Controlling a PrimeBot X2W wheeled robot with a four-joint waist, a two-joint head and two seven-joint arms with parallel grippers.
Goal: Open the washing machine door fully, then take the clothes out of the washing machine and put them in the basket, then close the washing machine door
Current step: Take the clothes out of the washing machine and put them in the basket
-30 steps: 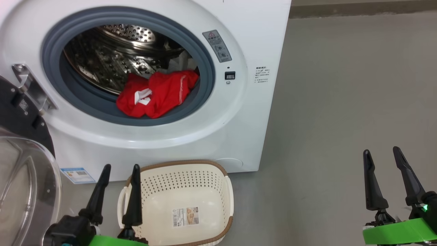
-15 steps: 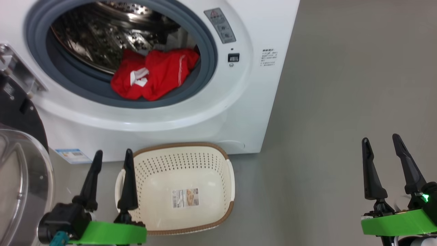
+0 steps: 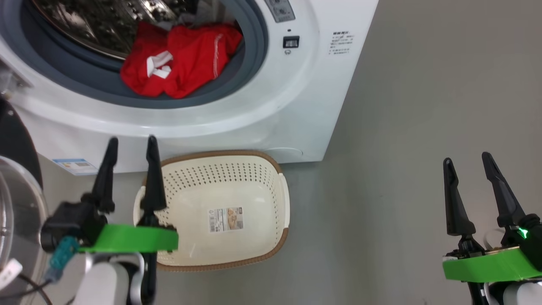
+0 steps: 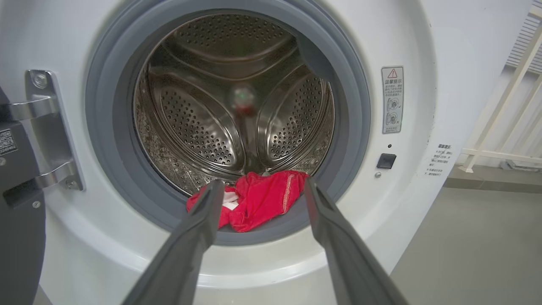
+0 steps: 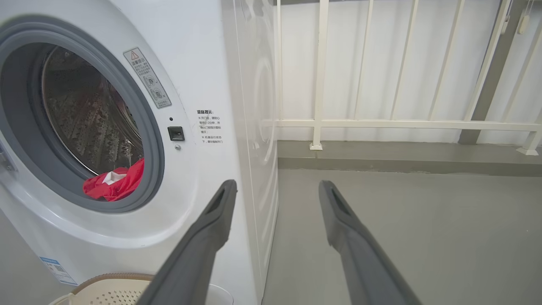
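The left hand [image 3: 132, 138] is held wide open and empty in front of the washing machine [image 3: 296, 106]. The right hand [image 3: 465, 157] is likewise spread with nothing gripped, off the washing machine's right side. The red clothes [image 3: 178, 63] are piled at the front lip inside the washing machine. The basket [image 3: 237, 178] is set on the floor just in front of it, and the door [image 3: 17, 144] is swung open at its left.

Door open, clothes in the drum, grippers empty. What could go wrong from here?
1. Clothes lie over the gasket lip; a low pinch might catch rubber along with cloth.
2. Basket sits close by the left gripper; reaching for the drum may knock it.
3. Door stands just left of that gripper; an outward swing may hit it.
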